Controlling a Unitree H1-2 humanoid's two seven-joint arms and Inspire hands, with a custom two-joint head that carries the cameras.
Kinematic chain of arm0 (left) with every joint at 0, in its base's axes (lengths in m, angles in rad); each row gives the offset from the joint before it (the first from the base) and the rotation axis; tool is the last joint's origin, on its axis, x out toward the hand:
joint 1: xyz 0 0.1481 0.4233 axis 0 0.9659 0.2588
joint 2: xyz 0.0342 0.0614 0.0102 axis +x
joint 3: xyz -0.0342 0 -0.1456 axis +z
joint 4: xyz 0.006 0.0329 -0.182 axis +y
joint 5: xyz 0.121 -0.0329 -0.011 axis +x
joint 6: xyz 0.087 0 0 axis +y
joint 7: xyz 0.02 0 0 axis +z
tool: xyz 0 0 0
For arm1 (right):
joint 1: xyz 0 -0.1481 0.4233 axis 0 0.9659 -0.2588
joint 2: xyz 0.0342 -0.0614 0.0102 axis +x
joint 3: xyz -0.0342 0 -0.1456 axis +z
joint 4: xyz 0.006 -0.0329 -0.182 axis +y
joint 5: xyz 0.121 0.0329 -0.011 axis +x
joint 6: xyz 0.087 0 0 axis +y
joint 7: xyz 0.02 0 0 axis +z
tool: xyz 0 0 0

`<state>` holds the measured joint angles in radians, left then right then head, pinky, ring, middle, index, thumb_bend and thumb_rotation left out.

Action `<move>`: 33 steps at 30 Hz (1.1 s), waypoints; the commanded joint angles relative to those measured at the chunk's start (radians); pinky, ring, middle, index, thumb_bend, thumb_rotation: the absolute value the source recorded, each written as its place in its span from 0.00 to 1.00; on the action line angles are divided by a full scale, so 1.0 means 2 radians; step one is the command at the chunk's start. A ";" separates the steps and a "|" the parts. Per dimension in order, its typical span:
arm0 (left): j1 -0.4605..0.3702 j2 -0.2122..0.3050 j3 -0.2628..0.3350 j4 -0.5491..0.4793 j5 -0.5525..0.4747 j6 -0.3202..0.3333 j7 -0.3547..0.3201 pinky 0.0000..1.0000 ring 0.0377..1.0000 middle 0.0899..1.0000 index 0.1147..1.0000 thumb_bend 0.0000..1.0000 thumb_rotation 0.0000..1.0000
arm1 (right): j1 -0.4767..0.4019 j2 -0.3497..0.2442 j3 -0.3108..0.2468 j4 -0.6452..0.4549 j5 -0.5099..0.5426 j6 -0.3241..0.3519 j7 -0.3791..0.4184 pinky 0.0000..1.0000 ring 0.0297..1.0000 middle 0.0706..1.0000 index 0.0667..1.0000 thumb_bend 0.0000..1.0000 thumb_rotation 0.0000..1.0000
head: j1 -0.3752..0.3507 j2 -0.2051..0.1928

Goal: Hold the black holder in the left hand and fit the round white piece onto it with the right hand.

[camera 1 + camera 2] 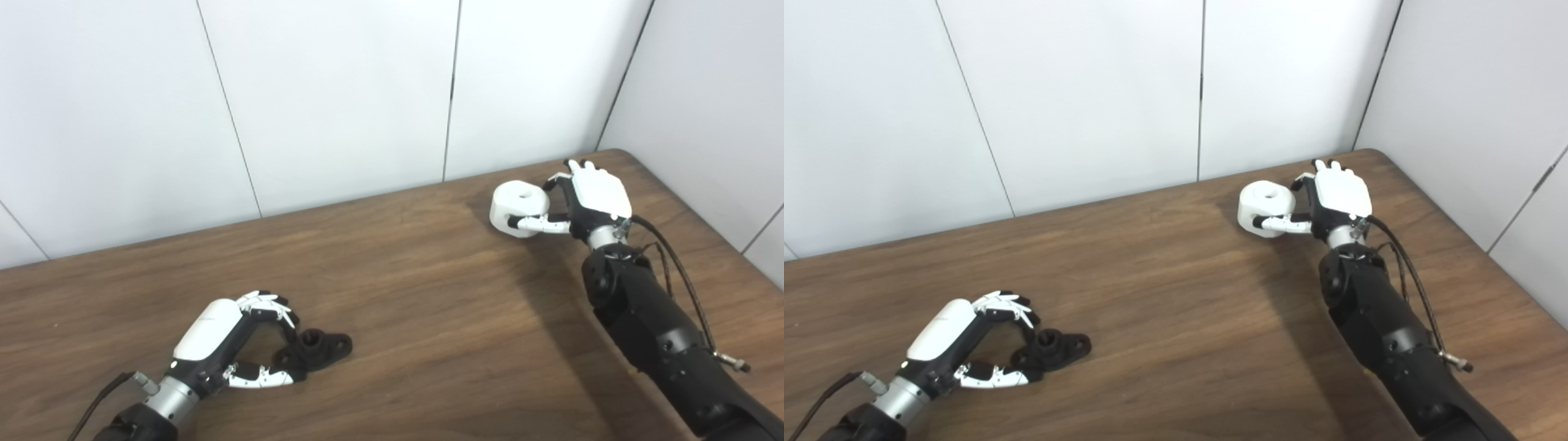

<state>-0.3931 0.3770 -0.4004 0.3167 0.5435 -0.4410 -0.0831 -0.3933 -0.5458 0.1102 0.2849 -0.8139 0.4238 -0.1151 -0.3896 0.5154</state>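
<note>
The black holder [315, 349] lies flat on the wooden table [429, 318] at the front left, its short round post pointing up. My left hand [236, 340] is open around the holder's left end, with fingers curled at its far side and the thumb at its near side. At the back right, the round white piece [519, 206], a thick disc with a small hole in its top, rests on the table or just above it. My right hand [582, 199] grips it from the right, thumb across its front and fingers behind.
White wall panels [343, 92] close off the table's back edge and right side, meeting in a corner near the right hand. A black cable [680, 275] loops along the right forearm. Bare wood separates the two hands.
</note>
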 commanded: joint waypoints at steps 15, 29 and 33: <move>0.010 0.008 -0.004 -0.002 0.011 0.005 -0.022 0.90 0.81 0.63 0.42 0.52 0.05 | -0.031 -0.008 0.015 0.000 -0.001 -0.006 -0.002 1.00 1.00 0.95 0.69 0.93 0.70 | 0.003 0.003; 0.017 0.009 -0.002 -0.014 0.013 0.013 -0.023 0.89 0.81 0.63 0.41 0.52 0.05 | -0.050 0.007 0.019 0.067 0.014 -0.065 -0.082 1.00 0.99 0.80 0.45 0.54 0.16 | 0.009 0.005; 0.018 0.009 -0.001 -0.015 0.012 0.012 -0.021 0.89 0.81 0.63 0.41 0.52 0.05 | -0.052 0.009 0.020 0.071 0.018 -0.069 -0.089 1.00 1.00 0.80 0.45 0.53 0.15 | 0.010 0.005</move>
<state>-0.3767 0.3768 -0.3900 0.2955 0.5438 -0.4248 -0.0851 -0.4718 -0.5063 0.1577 0.4282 -0.7763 0.2976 -0.2756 -0.3697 0.5262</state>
